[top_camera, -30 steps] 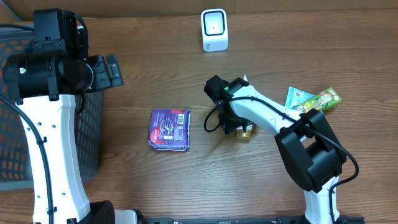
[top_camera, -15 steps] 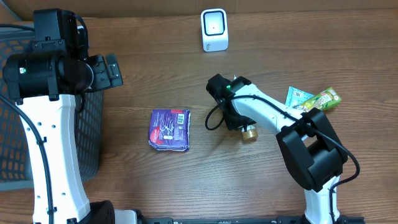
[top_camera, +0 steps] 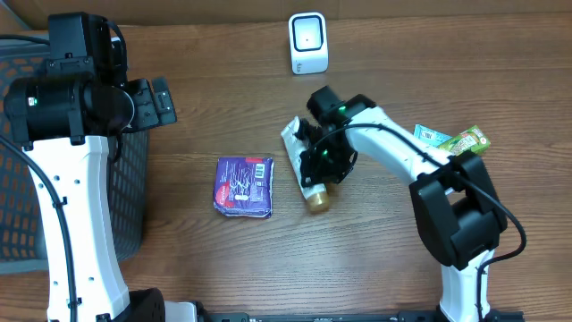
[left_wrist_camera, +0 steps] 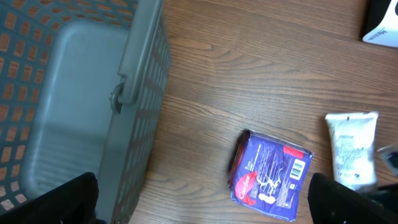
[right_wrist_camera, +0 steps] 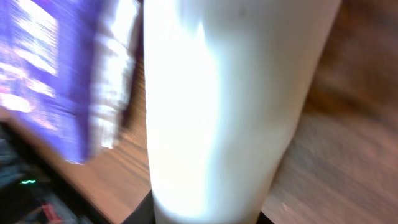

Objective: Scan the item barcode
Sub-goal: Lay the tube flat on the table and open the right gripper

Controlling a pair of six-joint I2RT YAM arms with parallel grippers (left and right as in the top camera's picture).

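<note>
While the right gripper (top_camera: 323, 163) pinches the white, gold-capped plastic tube (top_camera: 296, 146), cap pointing near, the small white scanner (top_camera: 308, 42) stands beyond its far, crimped end.

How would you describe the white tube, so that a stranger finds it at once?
Look at the middle of the wooden table, just right of the purple packet. There the right hand grips a white tube; only it has a gold cap.

White tube (left_wrist_camera: 351, 149), gold cap toward the near edge, slants mid-table, well apart from the white scanner (top_camera: 308, 43) at the far edge.
</note>
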